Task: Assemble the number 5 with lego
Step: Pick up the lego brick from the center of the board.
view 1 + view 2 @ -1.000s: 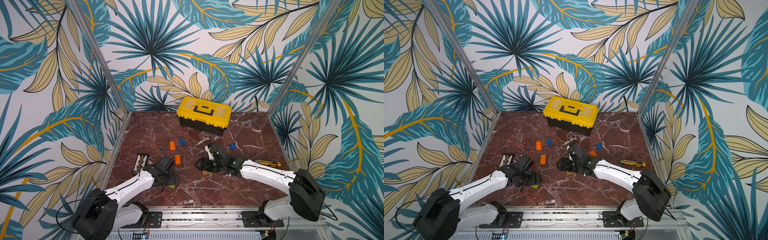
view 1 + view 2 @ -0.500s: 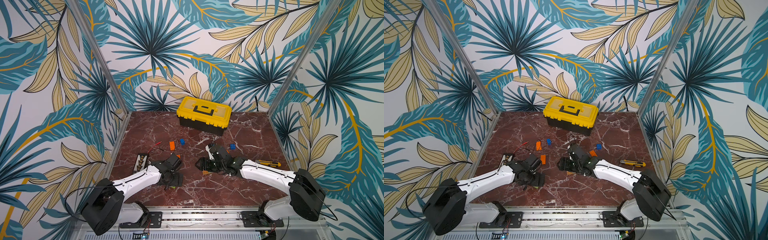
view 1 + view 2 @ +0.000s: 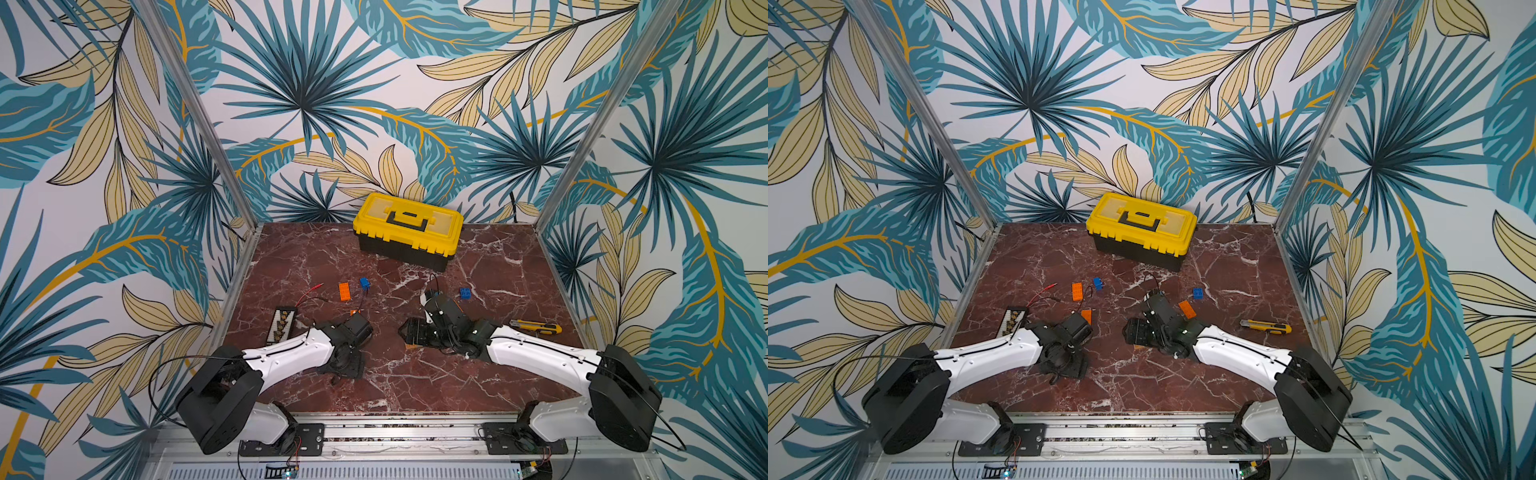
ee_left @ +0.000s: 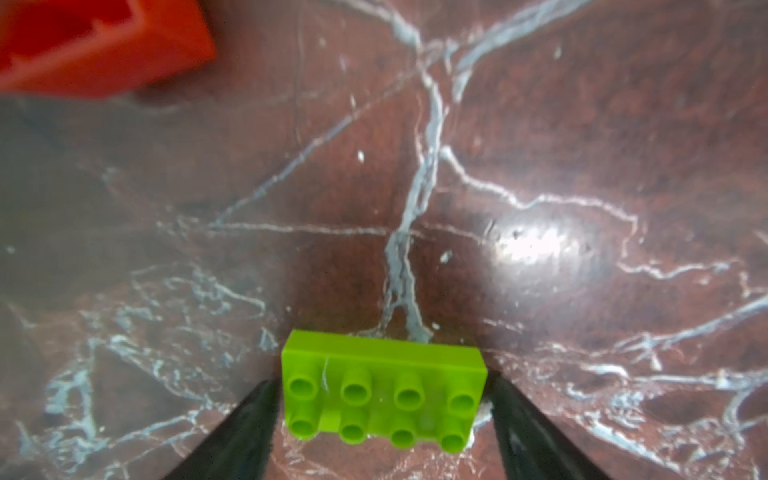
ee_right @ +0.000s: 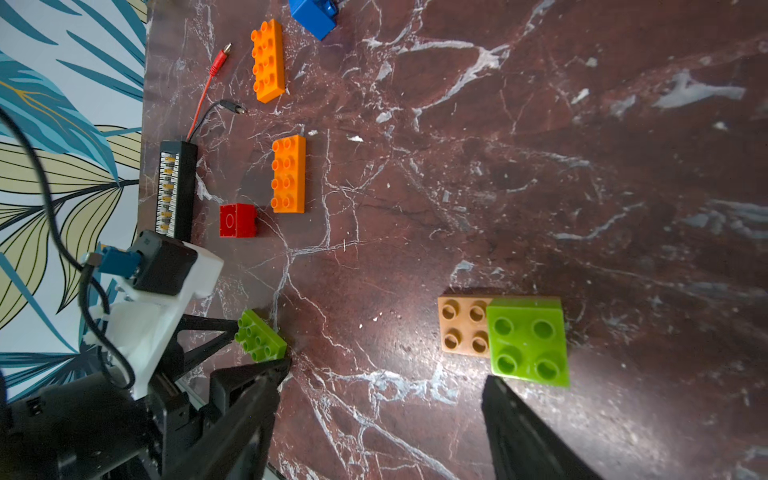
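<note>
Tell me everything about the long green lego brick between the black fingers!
The lime green brick is a glossy plastic oblong with eight round, hollow studs in two rows of four, facing up. It lies flat on the red-brown marble table and is joined to no other brick. The left gripper straddles it lengthwise, with one black finger at each short end. They are so close that I cannot tell whether they press it yet.

Nine lego bricks [image 5: 288,173], one toolbox [image 3: 407,226], one knife [image 3: 536,327].
</note>
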`<state>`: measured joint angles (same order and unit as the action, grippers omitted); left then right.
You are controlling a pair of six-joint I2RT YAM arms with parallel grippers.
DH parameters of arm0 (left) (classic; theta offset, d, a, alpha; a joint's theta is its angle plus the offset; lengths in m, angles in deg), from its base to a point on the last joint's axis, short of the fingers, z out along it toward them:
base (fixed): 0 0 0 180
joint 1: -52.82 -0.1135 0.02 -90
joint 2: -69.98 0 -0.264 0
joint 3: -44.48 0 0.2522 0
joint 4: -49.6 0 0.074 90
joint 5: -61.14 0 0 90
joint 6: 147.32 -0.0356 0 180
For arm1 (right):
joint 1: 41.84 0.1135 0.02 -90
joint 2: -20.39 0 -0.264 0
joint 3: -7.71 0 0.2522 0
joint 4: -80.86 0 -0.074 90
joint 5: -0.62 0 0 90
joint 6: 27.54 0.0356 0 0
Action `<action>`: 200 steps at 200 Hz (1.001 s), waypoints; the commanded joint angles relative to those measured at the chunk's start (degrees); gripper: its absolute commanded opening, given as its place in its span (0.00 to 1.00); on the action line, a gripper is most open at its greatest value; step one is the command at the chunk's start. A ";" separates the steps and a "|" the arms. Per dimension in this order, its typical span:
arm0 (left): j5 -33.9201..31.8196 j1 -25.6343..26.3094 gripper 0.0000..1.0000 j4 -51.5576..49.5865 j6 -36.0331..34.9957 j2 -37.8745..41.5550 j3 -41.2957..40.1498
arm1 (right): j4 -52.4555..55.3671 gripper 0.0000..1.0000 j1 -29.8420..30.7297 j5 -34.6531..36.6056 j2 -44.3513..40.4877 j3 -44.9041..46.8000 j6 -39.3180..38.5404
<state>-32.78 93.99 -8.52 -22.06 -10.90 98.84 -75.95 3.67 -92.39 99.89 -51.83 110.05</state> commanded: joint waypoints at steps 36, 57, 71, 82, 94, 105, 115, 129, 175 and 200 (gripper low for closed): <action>-0.16 0.62 0.68 1.76 1.26 -2.85 1.94 | 1.11 0.80 0.19 1.41 -1.09 1.53 1.19; -0.96 1.80 0.63 -0.60 1.90 -2.45 2.33 | 1.18 0.81 0.10 2.20 -1.73 2.06 1.53; -1.08 2.74 0.62 -1.66 3.57 -1.63 2.67 | 1.23 0.81 0.10 2.83 -2.27 2.72 1.89; -1.25 3.66 0.62 -2.21 5.91 -0.42 3.66 | 2.38 0.81 -0.07 4.02 -3.05 2.89 2.23; -1.17 4.93 0.62 -2.11 8.70 0.77 5.21 | 6.10 0.81 -0.49 6.08 -4.03 2.89 2.77; -1.87 6.67 0.60 -1.58 11.15 1.39 7.08 | 9.53 0.81 -1.22 8.18 -4.81 2.57 3.26; -2.74 8.37 0.60 -0.91 13.27 1.31 8.80 | 12.66 0.83 -2.30 9.77 -5.63 2.43 3.92; -3.01 10.26 0.59 0.77 16.33 0.67 10.43 | 15.61 0.84 -4.02 10.76 -7.14 3.31 4.69; -0.79 16.03 0.59 5.56 22.49 -6.54 16.04 | 22.26 0.88 -11.12 9.91 -11.22 5.70 4.15; 0.14 18.59 0.59 7.00 24.32 -12.27 20.01 | 23.90 0.89 -12.80 8.81 -11.54 6.22 3.34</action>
<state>-33.52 110.53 -3.95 -1.58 -18.70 114.12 -56.82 -7.91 -83.27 89.09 -47.06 114.31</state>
